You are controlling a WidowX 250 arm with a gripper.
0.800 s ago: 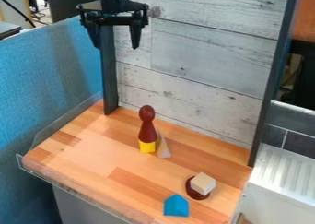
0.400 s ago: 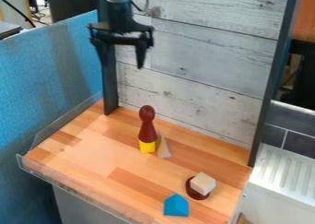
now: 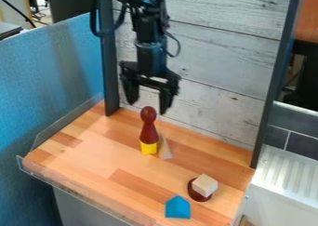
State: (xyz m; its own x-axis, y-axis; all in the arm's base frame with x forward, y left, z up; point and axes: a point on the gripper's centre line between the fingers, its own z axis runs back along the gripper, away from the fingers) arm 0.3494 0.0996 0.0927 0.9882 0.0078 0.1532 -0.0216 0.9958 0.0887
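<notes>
The black gripper (image 3: 148,107) hangs open just above and behind the dark red pawn-shaped piece (image 3: 148,125), its two fingers spread to either side of the round head, holding nothing. That piece stands upright on a yellow block (image 3: 148,148). Beside it on the right is a pale wooden pointed block (image 3: 164,148). Farther toward the front right, a light wooden cube (image 3: 205,185) rests on a dark red round piece (image 3: 197,195). A blue block with a peaked top (image 3: 177,207) sits near the front edge.
The wooden tabletop (image 3: 87,160) has a clear raised rim along its left and front sides. Behind it rises a whitewashed plank wall (image 3: 217,57) between dark posts. A blue partition (image 3: 56,90) stands at left, and a white ribbed surface (image 3: 282,174) at right.
The gripper has come down and somewhat right, from high at the upper left to just above the dark red piece. The blocks have stayed in place.
</notes>
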